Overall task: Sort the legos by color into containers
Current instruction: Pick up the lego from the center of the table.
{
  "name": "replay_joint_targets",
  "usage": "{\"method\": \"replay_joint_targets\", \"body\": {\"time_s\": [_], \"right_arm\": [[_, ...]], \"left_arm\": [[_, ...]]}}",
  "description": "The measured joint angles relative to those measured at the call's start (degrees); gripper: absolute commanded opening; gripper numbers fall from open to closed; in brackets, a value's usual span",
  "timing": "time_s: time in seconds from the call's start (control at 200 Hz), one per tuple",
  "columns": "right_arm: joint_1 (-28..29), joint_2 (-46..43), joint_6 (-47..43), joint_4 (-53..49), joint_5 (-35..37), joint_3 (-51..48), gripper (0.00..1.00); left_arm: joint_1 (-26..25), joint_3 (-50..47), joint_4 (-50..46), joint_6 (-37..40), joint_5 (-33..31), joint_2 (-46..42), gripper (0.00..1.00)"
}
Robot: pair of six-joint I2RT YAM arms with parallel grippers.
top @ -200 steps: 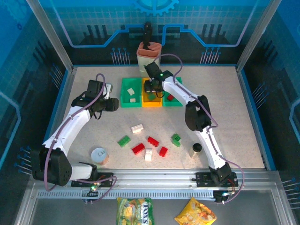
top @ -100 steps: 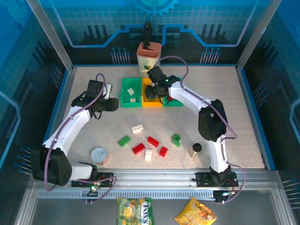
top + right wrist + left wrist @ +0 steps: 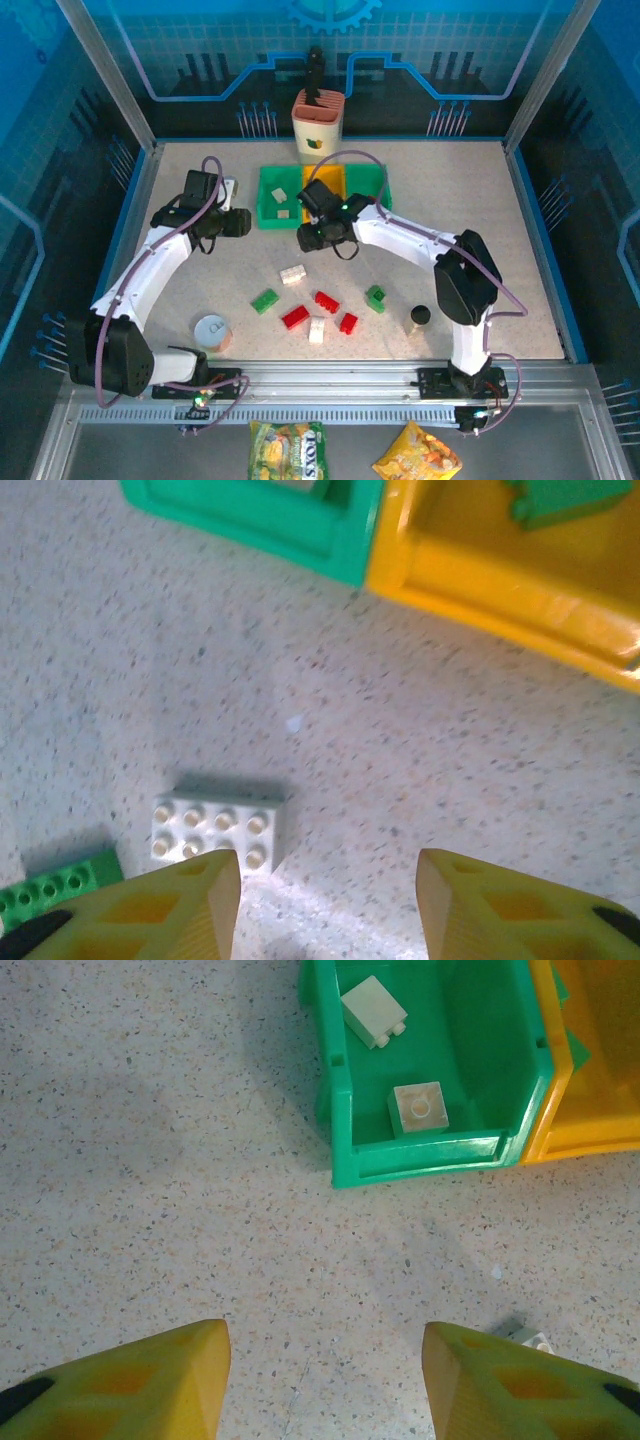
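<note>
Three bins stand in a row at the far side of the table (image 3: 480,220). The left green bin (image 3: 430,1152) holds two white bricks, one (image 3: 373,1011) toward the back and one (image 3: 418,1110) by the front wall. The yellow bin (image 3: 500,580) touches its right side, and a green piece (image 3: 565,498) lies near the middle of it. The right green bin (image 3: 380,184) is partly covered by the right arm (image 3: 400,232) and holds a red piece. A cream-and-orange cup (image 3: 318,128) stands just behind the row. Loose nearer the bases are an eight-stud white brick (image 3: 218,830), a long green brick (image 3: 55,900) beside it, three red bricks (image 3: 327,301) (image 3: 295,317) (image 3: 348,323), a small white brick (image 3: 316,331) and a small green brick (image 3: 376,298). A black-capped bottle (image 3: 420,318) stands right of the group and a silver-topped tin (image 3: 212,330) left of it. The left gripper (image 3: 325,1370) is over bare table to the left of the left green bin, fingers apart, nothing between. The right gripper (image 3: 325,900) is in front of the green-yellow seam, fingers apart and empty, with the eight-stud white brick at its left fingertip.
</note>
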Motion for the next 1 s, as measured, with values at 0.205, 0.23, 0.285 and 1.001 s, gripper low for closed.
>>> {"method": "replay_joint_targets", "body": {"time_s": [0.205,0.23,0.285,1.001], "right_arm": [[4.98,0.00,2.34,-0.09,0.20,-1.16,0.68],[5.49,0.00,3.04,-0.07,0.22,-1.20,0.70],[6.47,0.15,3.89,-0.04,0.26,-1.25,0.75],[9.16,13.00,6.45,-1.01,2.49,5.01,0.92]], "left_arm": [[0.02,0.00,0.00,0.00,-0.04,0.00,0.54],[0.04,0.00,0.00,0.00,-0.04,0.00,0.54],[0.09,0.00,-0.02,0.00,-0.04,0.00,0.54],[0.42,0.00,-0.02,-0.02,-0.52,0.00,0.54]]}}
